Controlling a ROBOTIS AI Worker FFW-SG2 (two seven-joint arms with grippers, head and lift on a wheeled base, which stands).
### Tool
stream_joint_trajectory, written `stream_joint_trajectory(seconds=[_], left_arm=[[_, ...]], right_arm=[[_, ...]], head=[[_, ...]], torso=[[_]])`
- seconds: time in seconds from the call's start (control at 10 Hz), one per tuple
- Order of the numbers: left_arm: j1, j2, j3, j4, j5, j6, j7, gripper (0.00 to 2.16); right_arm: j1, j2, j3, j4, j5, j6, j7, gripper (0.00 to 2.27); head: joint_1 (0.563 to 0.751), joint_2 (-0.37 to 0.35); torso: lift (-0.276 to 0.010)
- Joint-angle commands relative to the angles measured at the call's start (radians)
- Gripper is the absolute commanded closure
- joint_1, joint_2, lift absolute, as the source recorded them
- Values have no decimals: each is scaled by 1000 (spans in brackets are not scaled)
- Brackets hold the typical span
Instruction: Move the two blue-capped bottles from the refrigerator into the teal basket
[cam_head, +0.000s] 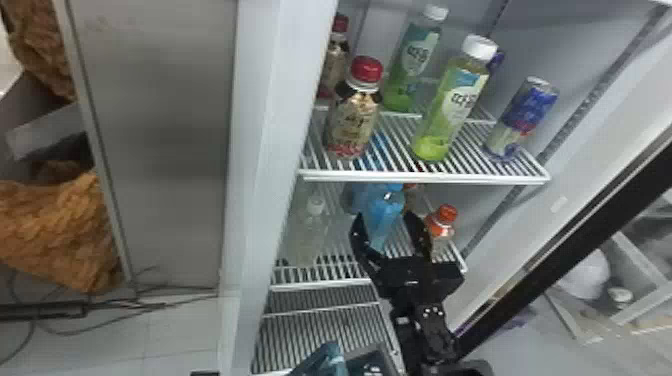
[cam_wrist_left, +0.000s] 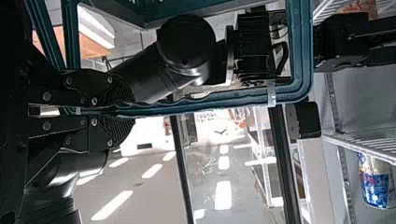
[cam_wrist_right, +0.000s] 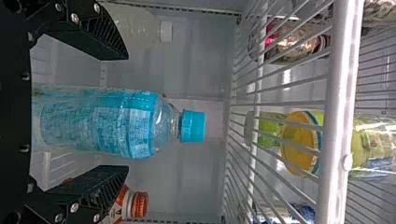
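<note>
Blue plastic marked the task's thing: one blue-capped bottle (cam_wrist_right: 122, 123) stood upright on the refrigerator's middle shelf (cam_head: 325, 284), below the upper shelf (cam_head: 425, 176). Right gripper (cam_head: 386, 216) was set wide around it, one finger to each side. The right wrist view showed a gap between the bottle and either finger, the narrower one toward the orange-capped bottle (cam_head: 442, 222), so nothing was clamped there. A paler bluish shape (cam_head: 354, 197) sat just beside and behind the blue-capped bottle (whether it was the second of the pair could not be told). Left gripper (cam_wrist_left: 133, 112) was closed on the rim of the teal basket (cam_wrist_left: 304, 56), the rim running out from between its fingers. The basket lay at the bottom edge of the head view, before the lower rack (cam_head: 310, 330); how much it held could not be made out. A clear white-capped bottle (cam_head: 311, 230) stood on the middle shelf, on the robot's left of the blue one. Overhead, the upper shelf bore two red-capped bottles (cam_head: 352, 117), two green white-capped bottles (cam_head: 452, 100) and, near its right end, a blue can (cam_head: 525, 117), upright.
</note>
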Motion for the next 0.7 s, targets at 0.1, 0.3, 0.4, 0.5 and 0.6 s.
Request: stream_joint_trajectory(seconds=[0.1, 0.3, 0.4, 0.5, 0.6], left_arm=[[0, 0, 0, 0, 2, 1, 0, 1090], [0, 0, 0, 0, 2, 1, 0, 1090], [0, 0, 0, 0, 5, -1, 0, 1090], [0, 0, -2, 0, 8, -1, 0, 1090], [0, 0, -2, 3, 11, -1, 0, 1090]], right_arm=[[-16, 0, 0, 18, 0, -10, -18, 186], [-46, -3, 0, 47, -2, -12, -32, 191], [-63, -6, 2, 62, -11, -12, -35, 191], [-78, -12, 23, 84, -43, -12, -35, 200], [-90, -15, 40, 97, -56, -12, -35, 229]], head=[[695, -350], [695, -350], [695, -350], [695, -350], [695, -350]], torso=[[-152], [-152], [-152], [-152], [-152]])
